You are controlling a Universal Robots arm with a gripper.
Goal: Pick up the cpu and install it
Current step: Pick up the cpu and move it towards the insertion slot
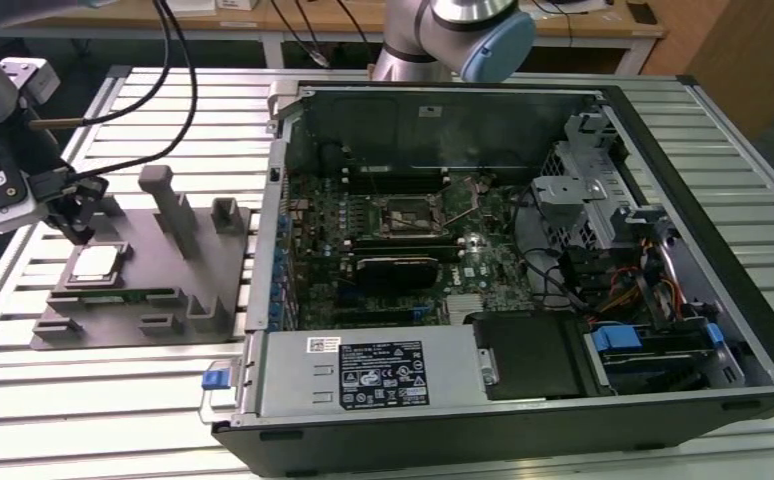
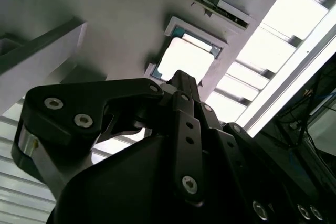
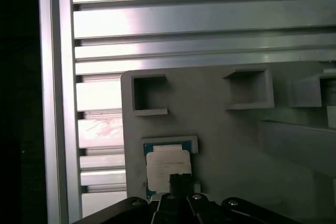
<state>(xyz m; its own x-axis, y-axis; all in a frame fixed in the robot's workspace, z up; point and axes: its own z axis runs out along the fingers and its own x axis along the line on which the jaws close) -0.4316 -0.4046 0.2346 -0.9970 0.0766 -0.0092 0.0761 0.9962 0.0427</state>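
Step in hand: the pick-up, approach stage. Nothing is lifted yet.

The cpu [image 1: 98, 262] lies flat, silver top up, in its shallow seat on the gray fixture plate [image 1: 134, 300]. The plate sits on the slatted metal surface [image 1: 134, 120], toward the surface's edge at the exterior view's left. The cpu also shows in both wrist views [image 3: 167, 163] [image 2: 184, 59].

The end effector [image 1: 74, 218] hangs roughly over the cpu and a little above it. In the first wrist view its tip [image 3: 180, 182] overlaps the chip's near edge. I cannot tell whether they touch, but it is shut. It does not appear to hold anything, since the chip sits square in its seat.

The open computer case [image 1: 707, 300] stands well apart, toward the exterior view's right. Its board socket [image 1: 407, 212] looks empty, so the install is not done.

Judgement: a grasp calls for centring over the chip, gripping it by opposite rims and lifting it level, clear of the seat's raised corners.
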